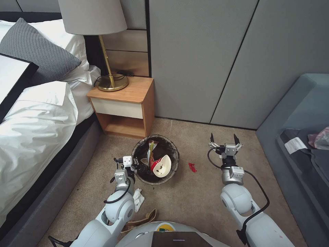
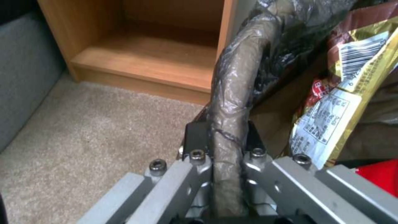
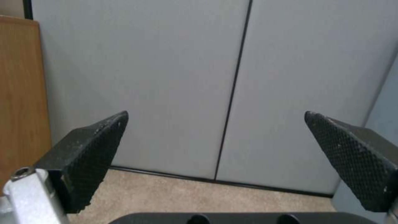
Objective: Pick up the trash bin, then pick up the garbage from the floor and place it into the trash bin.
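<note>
The bagged rim of the trash bin [image 2: 232,102] is being clamped between the closed fingers of the left gripper [image 2: 224,149], on the floor just in front of the nightstand [image 1: 132,103]. The right gripper [image 1: 223,141] is being held wide open and empty above the carpet [image 1: 192,202]. A red scrap [image 1: 192,167] is lying just beside the bin, with a white scrap [image 1: 137,199] near the left arm. The bin is best kept level and the grip firm while each scrap is approached from above; open carpet is being left on the right, while the nightstand and bed [image 1: 34,130] are crowding the left.

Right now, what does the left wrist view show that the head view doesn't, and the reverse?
Left wrist view alone: the left gripper closed on the bag-wrapped rim of the trash bin, one finger on each side, plus the barcode on the yellow snack wrapper.

Head view alone: the open right gripper, a red scrap and a white scrap on the carpet.

Both: bin, nightstand.
</note>
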Available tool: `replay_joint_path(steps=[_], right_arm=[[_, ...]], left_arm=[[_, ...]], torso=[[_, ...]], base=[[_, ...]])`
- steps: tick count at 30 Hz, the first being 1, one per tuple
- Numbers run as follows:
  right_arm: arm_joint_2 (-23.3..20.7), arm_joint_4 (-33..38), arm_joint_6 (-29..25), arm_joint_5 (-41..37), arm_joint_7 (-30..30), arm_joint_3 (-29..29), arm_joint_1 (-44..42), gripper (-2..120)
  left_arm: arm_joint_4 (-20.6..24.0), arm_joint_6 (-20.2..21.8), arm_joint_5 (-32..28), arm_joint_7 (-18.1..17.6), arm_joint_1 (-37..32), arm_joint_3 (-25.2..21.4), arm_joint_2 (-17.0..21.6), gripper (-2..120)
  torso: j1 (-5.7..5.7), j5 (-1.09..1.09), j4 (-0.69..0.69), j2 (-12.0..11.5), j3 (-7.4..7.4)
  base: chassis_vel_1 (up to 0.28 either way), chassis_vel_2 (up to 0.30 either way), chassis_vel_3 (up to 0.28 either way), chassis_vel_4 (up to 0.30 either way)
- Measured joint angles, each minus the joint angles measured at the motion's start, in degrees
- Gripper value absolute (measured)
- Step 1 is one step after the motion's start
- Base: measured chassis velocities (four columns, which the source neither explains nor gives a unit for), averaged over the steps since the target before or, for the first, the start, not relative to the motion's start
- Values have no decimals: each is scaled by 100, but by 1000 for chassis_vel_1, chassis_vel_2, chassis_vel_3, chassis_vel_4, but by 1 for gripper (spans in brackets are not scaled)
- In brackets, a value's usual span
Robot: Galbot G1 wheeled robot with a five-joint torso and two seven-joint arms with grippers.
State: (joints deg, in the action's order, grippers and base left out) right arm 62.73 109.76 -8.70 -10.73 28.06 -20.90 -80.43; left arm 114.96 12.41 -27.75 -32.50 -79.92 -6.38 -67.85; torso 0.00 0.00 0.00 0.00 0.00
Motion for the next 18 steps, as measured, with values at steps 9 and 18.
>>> replay_joint_path(steps=[9, 18], right_arm=[[-11, -18, 16, 14, 21, 11, 31, 100], [-16, -99, -5, 67, 79, 36, 98, 100]], left_arm=[[1, 0, 1, -1, -1, -4, -6, 2], [7, 1, 2, -4, -1, -15, -6, 2]], torso=[[0, 0, -1, 0, -1], [-1, -1, 0, 0, -1]], base=[[0, 0, 0, 0], [0, 0, 0, 0]])
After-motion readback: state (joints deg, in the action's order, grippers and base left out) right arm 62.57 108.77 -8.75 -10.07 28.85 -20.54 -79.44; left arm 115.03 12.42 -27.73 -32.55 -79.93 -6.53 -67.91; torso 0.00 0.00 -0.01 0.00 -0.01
